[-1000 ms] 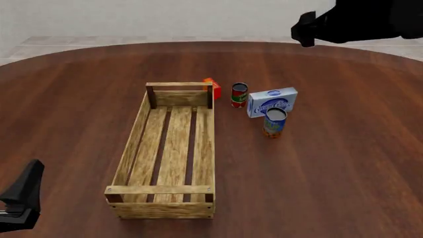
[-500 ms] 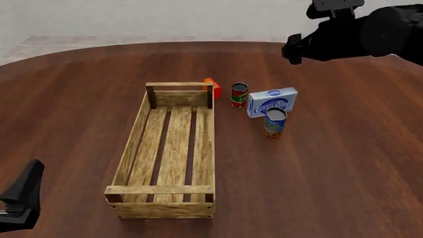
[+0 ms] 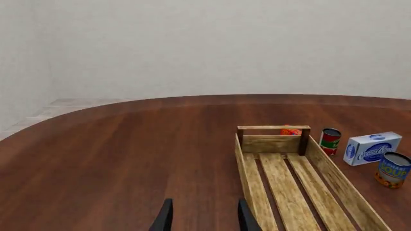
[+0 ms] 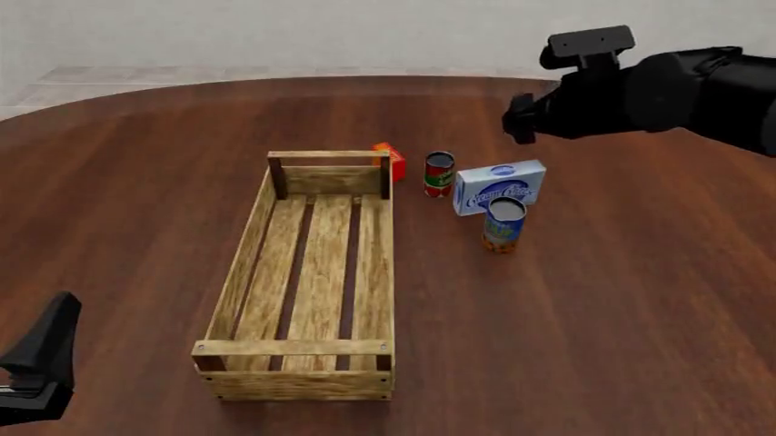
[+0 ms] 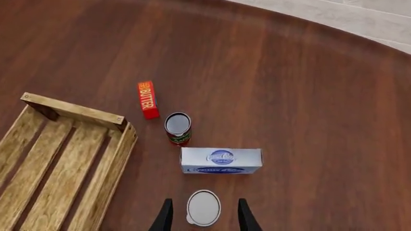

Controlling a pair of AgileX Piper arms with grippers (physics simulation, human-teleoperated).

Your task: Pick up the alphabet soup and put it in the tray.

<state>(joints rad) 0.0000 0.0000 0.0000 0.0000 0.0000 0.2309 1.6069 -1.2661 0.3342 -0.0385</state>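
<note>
Over the last second the right hand (image 4: 519, 118) has travelled from the upper right of the front view leftward and downward, and it now hangs high above the alphabet soup (image 4: 503, 225). In the right wrist view its fingers (image 5: 165, 219) are spread apart with nothing between them, and the can's pale top (image 5: 203, 208) lies centred in the gap, well below. The alphabet soup stands upright on the surface, just in front of the blue-white box and to the right of the tray (image 4: 258, 232), untouched. The red-and-green can (image 4: 438, 173) stands beyond the soup, beside the box. The left hand (image 3: 203, 219) is parked, fingers open and empty, with the tray between it and the soup. Judgement: the approach is aligned; descent is under way, the grasp not yet begun.
</note>
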